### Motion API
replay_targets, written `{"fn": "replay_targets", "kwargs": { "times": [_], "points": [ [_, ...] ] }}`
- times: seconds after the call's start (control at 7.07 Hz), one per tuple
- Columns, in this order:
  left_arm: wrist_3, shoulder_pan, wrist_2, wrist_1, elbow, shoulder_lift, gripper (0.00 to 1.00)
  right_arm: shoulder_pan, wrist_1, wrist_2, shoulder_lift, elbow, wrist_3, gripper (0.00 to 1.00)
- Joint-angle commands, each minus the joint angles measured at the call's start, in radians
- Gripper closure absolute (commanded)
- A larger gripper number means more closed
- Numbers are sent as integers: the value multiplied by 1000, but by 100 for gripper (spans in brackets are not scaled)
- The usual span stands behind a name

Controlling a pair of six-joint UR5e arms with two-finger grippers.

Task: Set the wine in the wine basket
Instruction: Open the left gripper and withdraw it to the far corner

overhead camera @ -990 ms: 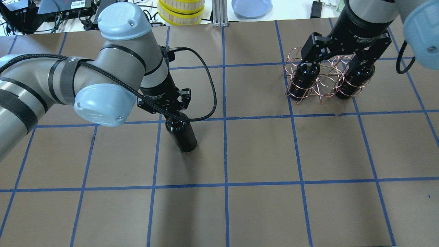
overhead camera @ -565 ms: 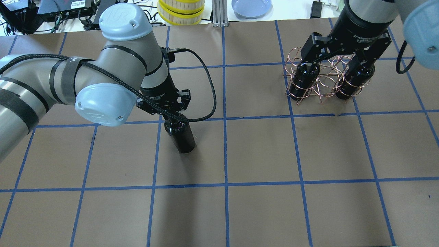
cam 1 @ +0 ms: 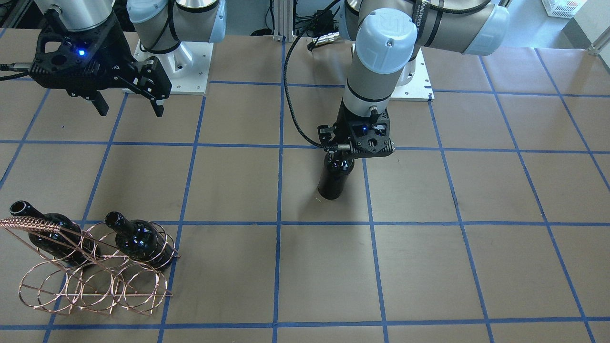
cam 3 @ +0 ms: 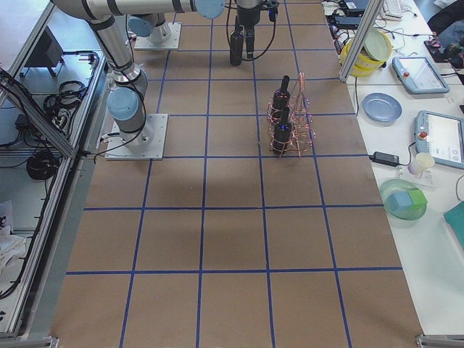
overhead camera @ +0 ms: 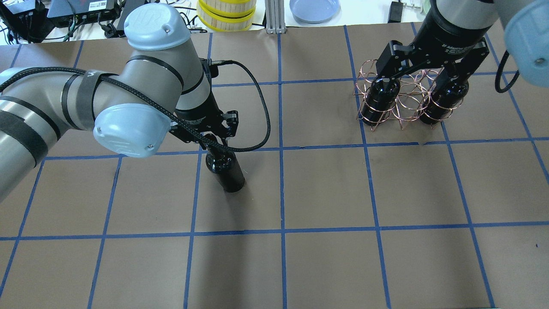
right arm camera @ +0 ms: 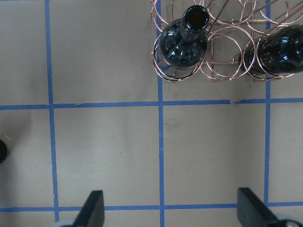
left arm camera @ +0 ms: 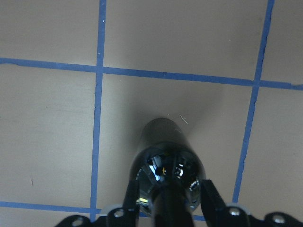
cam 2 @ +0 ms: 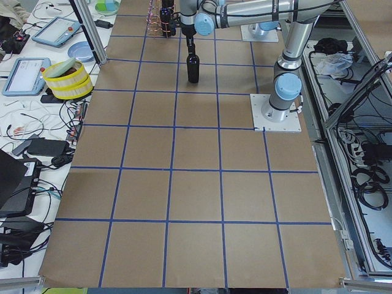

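The left hand, around the wine's neck, has opened slightly in 1 second, so release seems underway. The right hand hangs open near the wine basket.

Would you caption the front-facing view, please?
Left arm's jaws are letting go of an upright bottle; two bottles sit in the basket.

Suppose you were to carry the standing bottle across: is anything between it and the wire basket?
Nothing visible on the table between the wine and the wine basket. The open right gripper hangs near it on the robot's side. Its middle ring, between two stored bottles, is free.
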Motion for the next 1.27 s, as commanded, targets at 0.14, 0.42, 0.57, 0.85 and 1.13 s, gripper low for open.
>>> {"fn": "replay_targets", "kwargs": {
  "times": [0.14, 0.42, 0.57, 0.85, 1.13],
  "points": [
    [12, 5, 5, -2, 23, 36, 36, 6, -16, 12, 0, -2, -13, 0],
    [50, 101, 66, -154, 166, 43, 29, 7, -15, 16, 7, -5, -88, 0],
    [208, 198, 46, -282, 278, 47, 27, 13, -15, 20, 10, -11, -83, 0],
    [256, 376, -87, -394, 380, 56, 23, 90, -24, 24, 66, -62, 15, 0],
    [254, 335, -28, -471, 387, 149, 13, 238, -22, 15, 217, -208, 225, 0]
  ]
}}
